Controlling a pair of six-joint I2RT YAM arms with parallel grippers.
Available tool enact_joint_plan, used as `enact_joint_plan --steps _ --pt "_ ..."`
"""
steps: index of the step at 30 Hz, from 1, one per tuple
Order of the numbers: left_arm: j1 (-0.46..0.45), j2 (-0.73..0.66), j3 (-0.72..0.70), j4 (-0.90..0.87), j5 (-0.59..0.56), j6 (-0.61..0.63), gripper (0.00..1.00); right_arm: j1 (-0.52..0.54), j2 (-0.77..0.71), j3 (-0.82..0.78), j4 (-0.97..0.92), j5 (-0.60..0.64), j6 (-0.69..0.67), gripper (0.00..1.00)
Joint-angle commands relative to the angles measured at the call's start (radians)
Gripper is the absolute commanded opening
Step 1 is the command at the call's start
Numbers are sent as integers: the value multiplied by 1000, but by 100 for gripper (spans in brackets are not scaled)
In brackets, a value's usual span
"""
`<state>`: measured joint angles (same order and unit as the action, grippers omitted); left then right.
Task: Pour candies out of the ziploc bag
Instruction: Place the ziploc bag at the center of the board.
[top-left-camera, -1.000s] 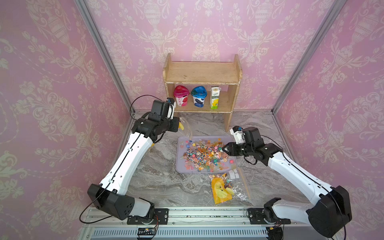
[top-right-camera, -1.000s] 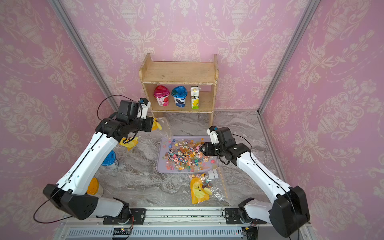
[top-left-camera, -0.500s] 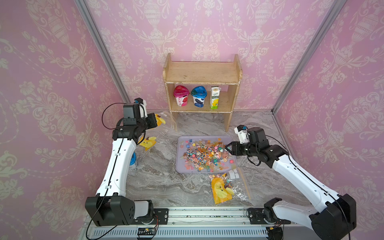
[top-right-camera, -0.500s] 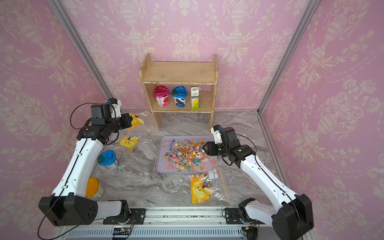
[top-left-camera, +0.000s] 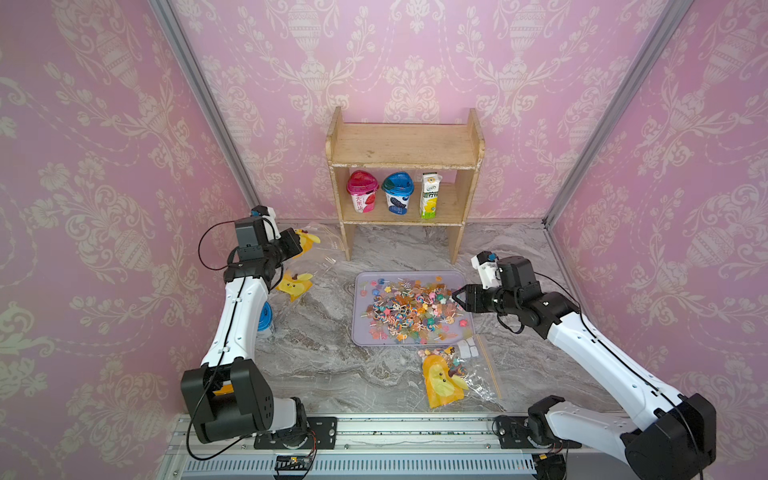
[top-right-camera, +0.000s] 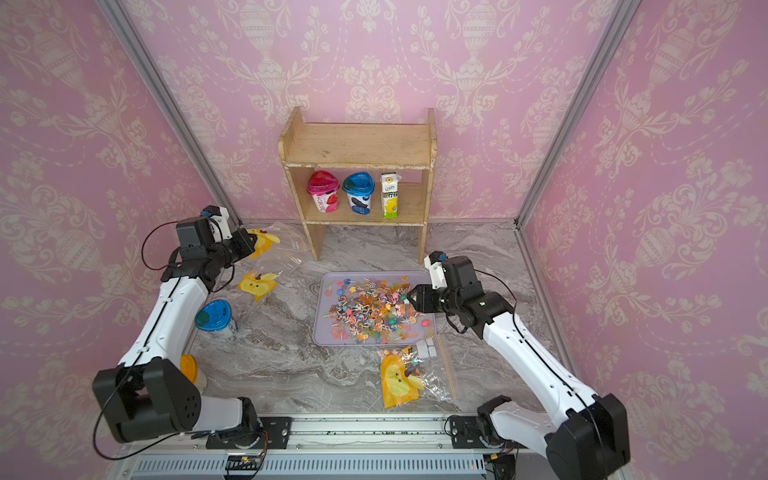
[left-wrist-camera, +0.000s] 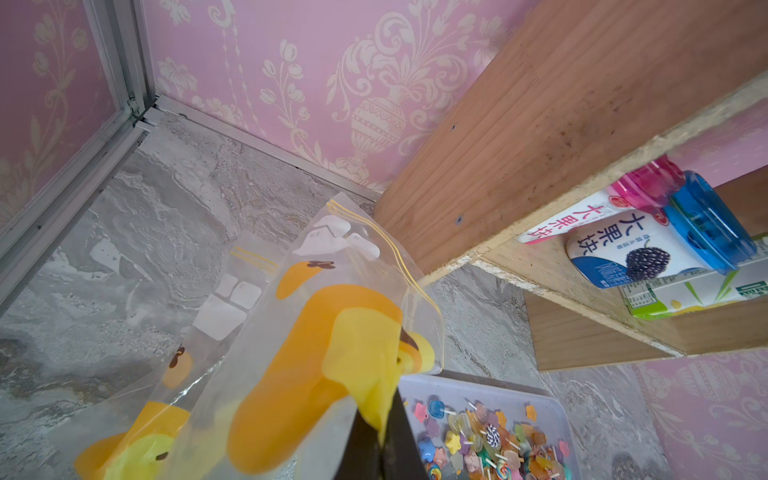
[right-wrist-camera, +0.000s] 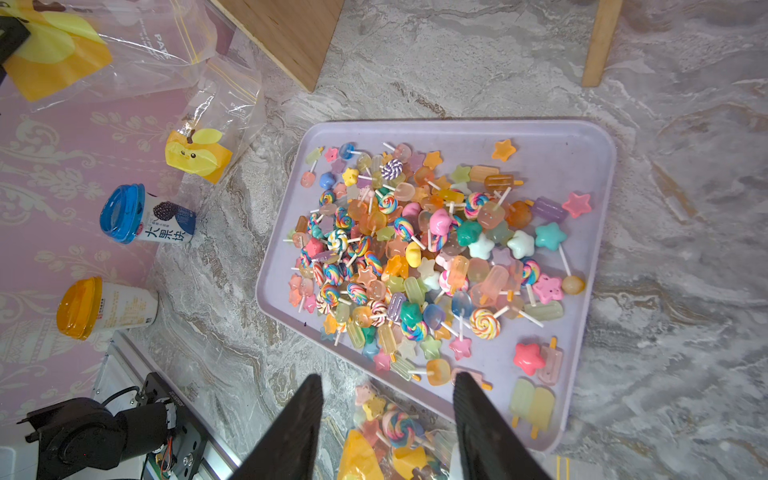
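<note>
Many small multicoloured candies lie heaped on a lilac tray. My left gripper is shut on a clear ziploc bag with a yellow duck print, held up at the back left beside the shelf. It looks empty. My right gripper hangs open over the tray's right edge, holding nothing. A second ziploc bag, with candies inside, lies in front of the tray.
Another empty duck-print bag lies on the marble left of the tray. A wooden shelf with two cups and a carton stands at the back. A blue-lidded cup and an orange-lidded cup lie by the left arm.
My left arm has swung from the tray's back corner out to the back left, carrying the bag. My right gripper has drawn back a little to the right and opened slightly wider.
</note>
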<state>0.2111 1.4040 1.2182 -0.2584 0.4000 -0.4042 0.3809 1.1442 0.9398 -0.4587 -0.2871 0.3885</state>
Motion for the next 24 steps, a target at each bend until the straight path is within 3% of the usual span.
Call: enact_joint_plan --steps 1,10,12,15,24 --pt "14 38 20 92 45 -7 0 -5 -19 -11 -2 4 -5 54" --pt "23 101 -13 41 -40 25 4 -8 -26 -41 15 1 4 54" --pt "30 124 -5 8 -73 36 14 -7 -21 -41 16 -8 3 54" --pt "43 152 6 -14 -69 33 17 -8 -19 -42 16 -4 0 54" --pt "53 157 4 -34 -97 24 41 -8 -18 -49 22 -7 5 54"
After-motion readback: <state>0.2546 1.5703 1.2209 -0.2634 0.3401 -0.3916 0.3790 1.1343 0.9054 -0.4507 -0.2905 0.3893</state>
